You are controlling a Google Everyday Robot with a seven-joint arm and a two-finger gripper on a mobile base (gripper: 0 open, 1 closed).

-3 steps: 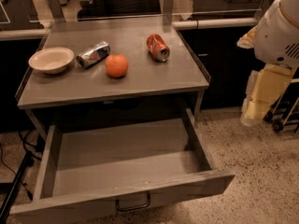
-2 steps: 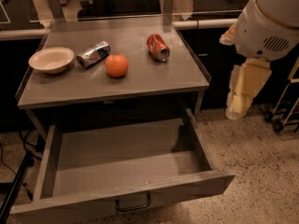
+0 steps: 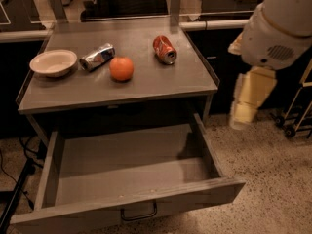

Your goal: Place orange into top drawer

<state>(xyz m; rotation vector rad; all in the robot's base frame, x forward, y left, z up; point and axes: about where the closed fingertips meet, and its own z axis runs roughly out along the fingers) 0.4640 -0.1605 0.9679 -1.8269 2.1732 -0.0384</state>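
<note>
The orange (image 3: 121, 68) rests on the grey table top (image 3: 170, 82), near its middle, between two cans. The top drawer (image 3: 195, 199) below is pulled wide open toward me, with a dark loop handle (image 3: 139, 212) on its front panel; nothing lies inside it. My gripper (image 3: 246, 106) hangs pale and downward-pointing at the right, beyond the table's right edge, higher than the table top and well apart from the orange. The white arm housing (image 3: 280, 28) is above it.
A white bowl (image 3: 53, 62) sits at the table's left. A crushed silver can (image 3: 97, 56) lies left of the orange, a red soda can (image 3: 165, 49) on its side to the right. A wheeled cart base (image 3: 290, 126) stands at far right. Cables (image 3: 14, 179) run along the floor at left.
My arm and gripper have swung left, closer to the table's right edge. The orange, cans, bowl and drawer have not moved.
</note>
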